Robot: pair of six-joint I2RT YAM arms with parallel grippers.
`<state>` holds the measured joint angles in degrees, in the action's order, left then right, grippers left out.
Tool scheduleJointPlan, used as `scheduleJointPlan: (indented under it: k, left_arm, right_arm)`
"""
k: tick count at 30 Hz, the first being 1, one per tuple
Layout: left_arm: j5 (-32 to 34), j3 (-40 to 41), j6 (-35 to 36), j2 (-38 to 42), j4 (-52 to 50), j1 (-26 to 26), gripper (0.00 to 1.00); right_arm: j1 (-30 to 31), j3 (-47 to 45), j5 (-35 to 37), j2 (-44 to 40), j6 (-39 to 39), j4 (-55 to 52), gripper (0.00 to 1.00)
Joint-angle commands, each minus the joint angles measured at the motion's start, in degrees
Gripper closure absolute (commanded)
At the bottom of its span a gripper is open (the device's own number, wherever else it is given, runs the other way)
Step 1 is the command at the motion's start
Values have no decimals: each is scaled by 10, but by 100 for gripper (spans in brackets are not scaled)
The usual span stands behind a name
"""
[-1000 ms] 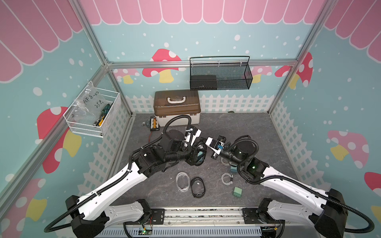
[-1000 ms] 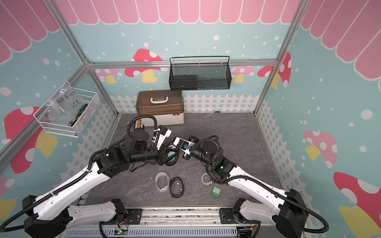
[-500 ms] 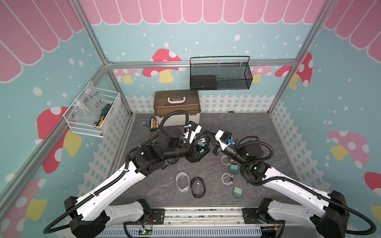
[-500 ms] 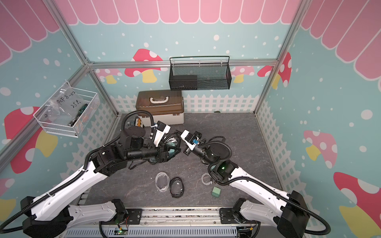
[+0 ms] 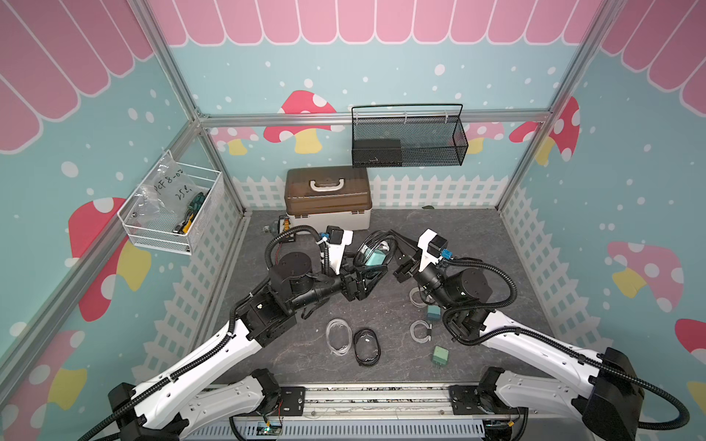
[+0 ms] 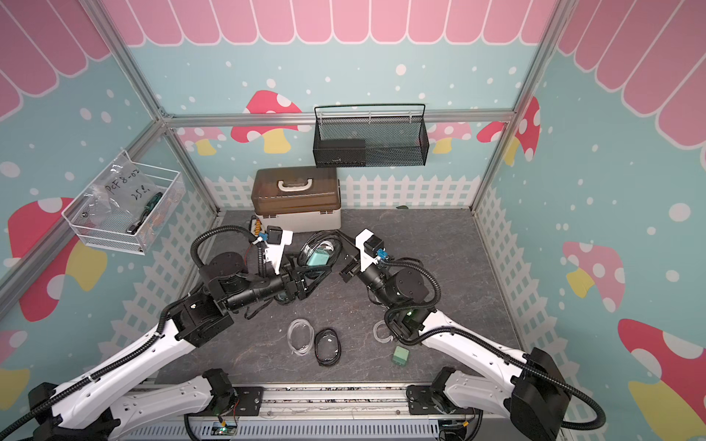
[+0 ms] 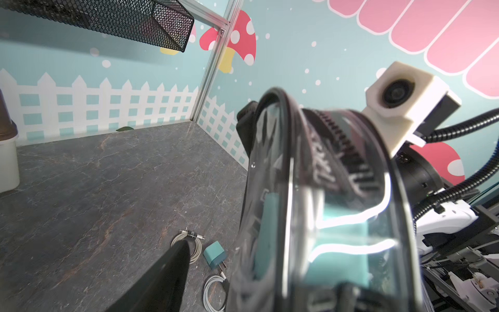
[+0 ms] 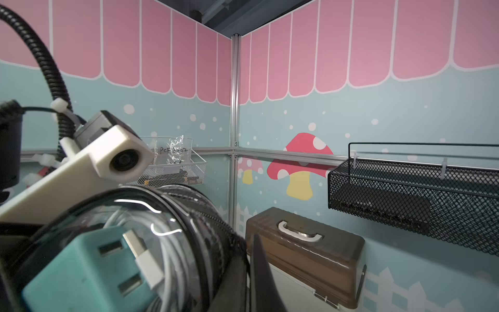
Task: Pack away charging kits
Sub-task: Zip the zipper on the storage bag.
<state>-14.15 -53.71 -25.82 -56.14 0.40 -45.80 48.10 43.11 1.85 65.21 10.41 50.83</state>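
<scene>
Mid-air over bench, right claw (image 5: 392,244) pinches pouch (image 5: 372,254) rim; left claw (image 5: 368,277) wide. Prob light, floppy, slick — take stiff zip rim.

Left end effector (image 5: 369,268) spread wide; right end effector (image 5: 391,240) clamped

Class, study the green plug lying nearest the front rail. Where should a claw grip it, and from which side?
Grip the plug across its boxy body's flat sides, straight down from above: it lies flat on the table, nothing crowding it, and its prongs seem to point frontward, so avoid that end.
</scene>
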Motion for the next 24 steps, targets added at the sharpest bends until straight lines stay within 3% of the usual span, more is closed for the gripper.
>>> scheduleJointPlan:
  k: [1,7,17,19,24]
  left_arm:
    - [41,40,-28,-1,175,-2,22]
    - [67,59,-37,-21,260,-10,29]
    - [100,56,-33,-3,258,-10,37]
    - [105,55,-31,-1,254,-10,45]
    - [105,34,-23,1,204,-10,83]
  right_arm:
    - [19,-4,58,12,82,72,100]
    - [67,-4,119,24,74,95,100]
    - [74,-2,131,36,70,86,100]
    - [73,-1,125,36,71,84,100]
    - [74,2,125,34,45,65,100]
